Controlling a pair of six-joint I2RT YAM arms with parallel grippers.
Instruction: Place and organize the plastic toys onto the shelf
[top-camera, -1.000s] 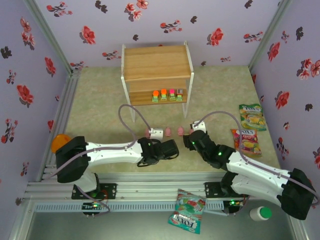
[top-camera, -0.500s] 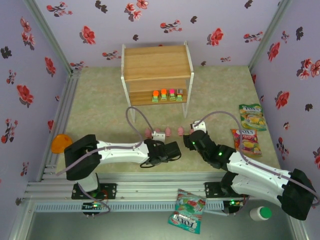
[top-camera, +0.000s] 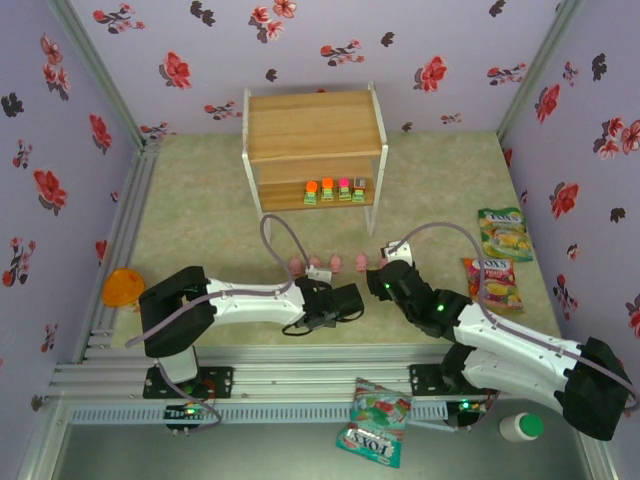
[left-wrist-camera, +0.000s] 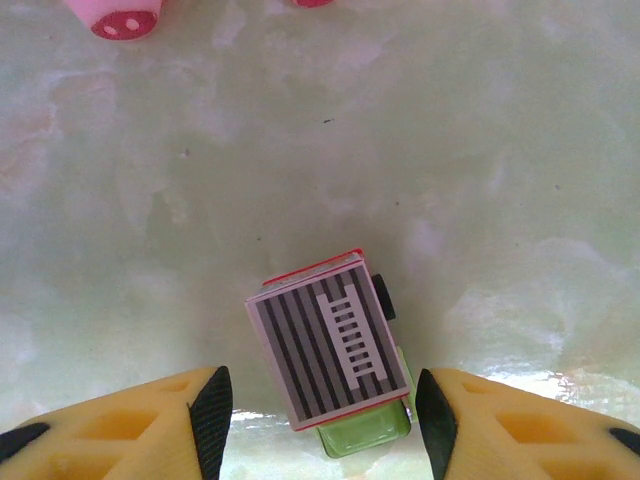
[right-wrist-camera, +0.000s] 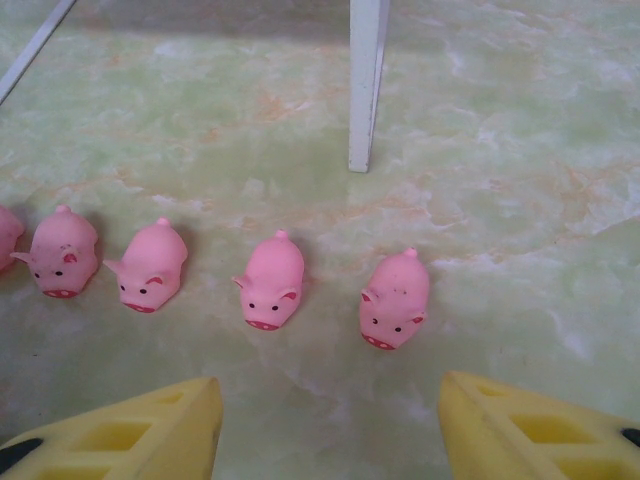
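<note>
**Left wrist view.** The left gripper (left-wrist-camera: 323, 415) stands with its yellow fingers apart, one on each side of the small grey-striped, green-based plastic block (left-wrist-camera: 328, 345). This block lies on the pale green marbled tabletop (left-wrist-camera: 500, 150), on the near side of the shelf. A gap shows at the left pad and the right pad sits almost against the green base, so nothing is clamped. The block appears hard, light and stiff, with smooth flat flanks that could slip. The likely hold is across its two long flanks, low near the base. Its striped face turns up toward the camera. Its long axis runs from near-right to far-left, skewed to the closing line, so it may twist as the fingers meet it. **Top view, centre.** The two-tier wooden shelf with white metal legs (top-camera: 315, 125) stands well beyond, with four similar green-based blocks (top-camera: 335, 189) in a row on its lower board. **Right wrist view.** The pink pig figurines (right-wrist-camera: 273, 282), four whole and a fifth cut by the left edge, stand side by side near one white shelf leg (right-wrist-camera: 366, 85). Their snouts point toward the camera and their tails toward the shelf, each long axis running snout to tail. They look light, rounded and perhaps slightly yielding, so a grasp across the flanks suits them. The right gripper (right-wrist-camera: 330, 420) hangs before them, fingers spread and empty.
</note>
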